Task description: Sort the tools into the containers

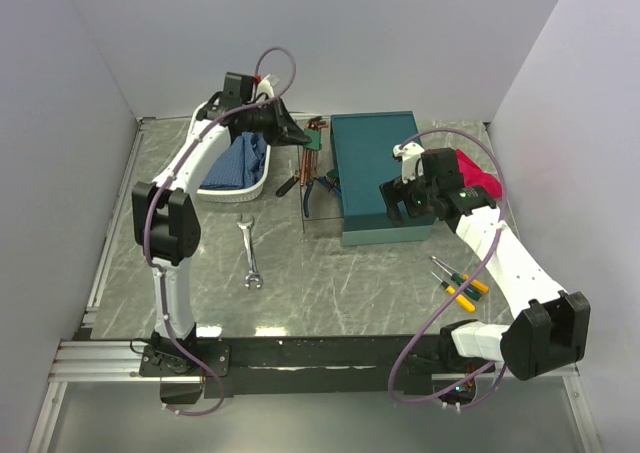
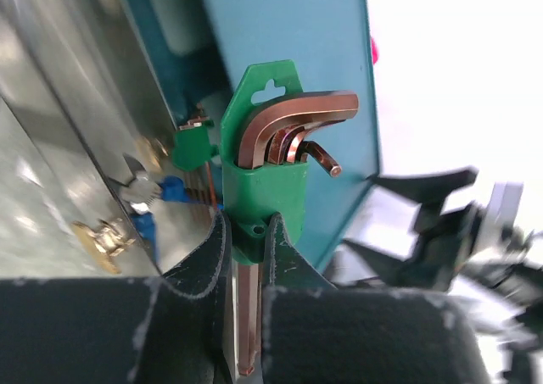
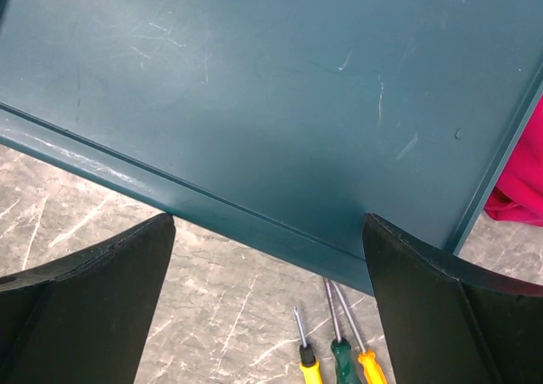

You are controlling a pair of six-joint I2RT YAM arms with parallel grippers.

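Note:
My left gripper (image 1: 298, 136) is shut on a set of copper hex keys in a green holder (image 1: 316, 139), held above the grey tray (image 1: 312, 223) beside the teal box (image 1: 385, 178). In the left wrist view the gripper (image 2: 246, 240) clamps the lower part of the holder (image 2: 263, 172). Blue-handled pliers (image 1: 325, 185) lie in the tray. My right gripper (image 1: 402, 199) is open and empty over the box lid (image 3: 280, 87), near its front edge. A silver spanner (image 1: 250, 253) lies left of the box. Yellow and green screwdrivers (image 1: 460, 283) lie front right and also show in the right wrist view (image 3: 339, 358).
A white basket (image 1: 262, 185) with a blue cloth (image 1: 240, 161) stands at the back left. A red cloth (image 1: 482, 173) lies right of the box. A dark-handled tool (image 1: 290, 183) lies between basket and tray. White walls close in the table.

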